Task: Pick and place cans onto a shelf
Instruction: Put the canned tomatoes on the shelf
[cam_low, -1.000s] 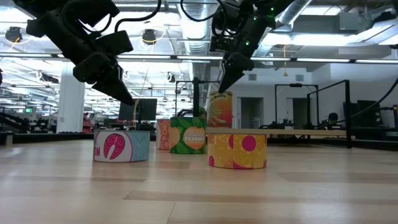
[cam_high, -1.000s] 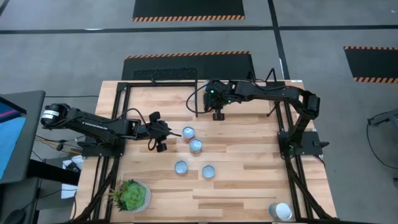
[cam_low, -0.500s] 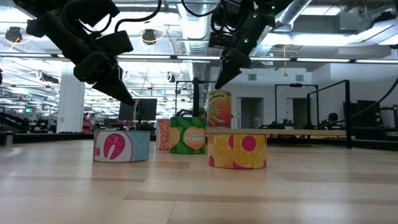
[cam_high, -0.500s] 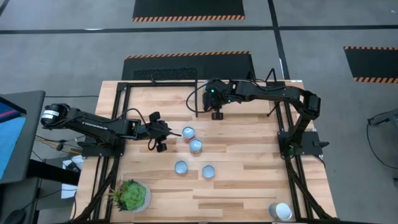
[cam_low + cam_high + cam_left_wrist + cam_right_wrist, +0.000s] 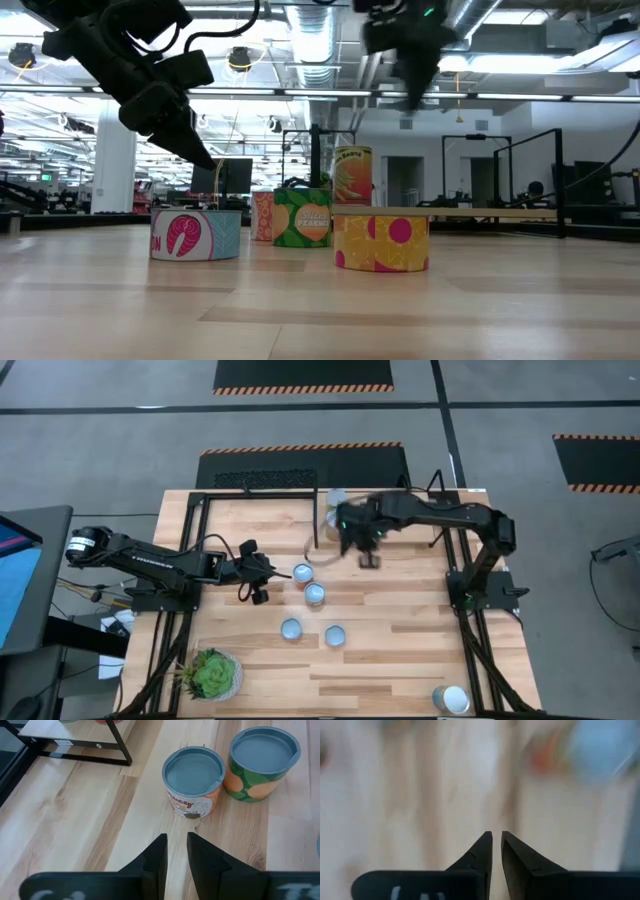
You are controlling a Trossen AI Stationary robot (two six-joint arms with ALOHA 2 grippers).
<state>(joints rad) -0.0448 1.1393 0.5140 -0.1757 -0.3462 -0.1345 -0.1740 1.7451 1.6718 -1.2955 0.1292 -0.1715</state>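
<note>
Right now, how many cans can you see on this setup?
7 cans: four clustered mid-table, one alone on the right, far from the rest, and two standing on the shelf. More may be hidden.

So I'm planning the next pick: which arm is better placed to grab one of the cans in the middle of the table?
Probably the left. Its claw sits empty, nearly shut, right beside the closest can; the right claw is farther away.
</note>
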